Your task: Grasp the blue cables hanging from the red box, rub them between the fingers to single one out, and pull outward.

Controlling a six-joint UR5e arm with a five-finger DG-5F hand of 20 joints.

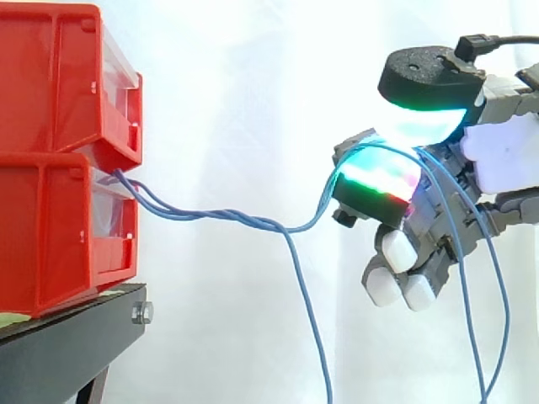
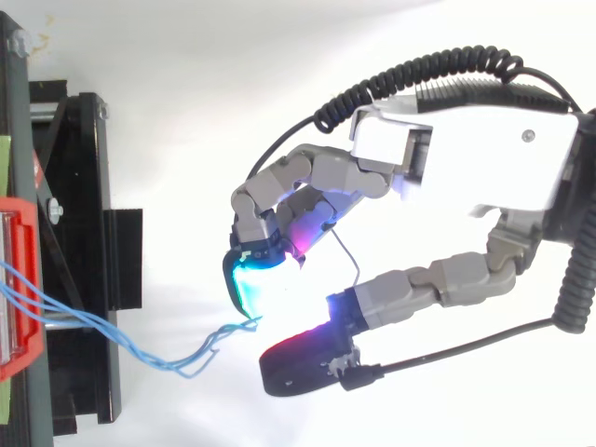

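Blue cables (image 1: 219, 216) pinched in the hand (image 1: 497, 151), clear of the red bins.

The cables leave the front opening of the lower red bin (image 1: 59, 227), run twisted together toward the hand and enter the gap between a glowing green-red finger pad (image 1: 379, 181) and the black-capped thumb (image 1: 429, 80), which clamp them. Beyond the pinch, loose strands drape over the hand and hang downward. The remaining fingers curl below. The lower bin sits at the right edge of the black stand (image 1: 67, 337), beneath the upper red bin (image 1: 59, 76).
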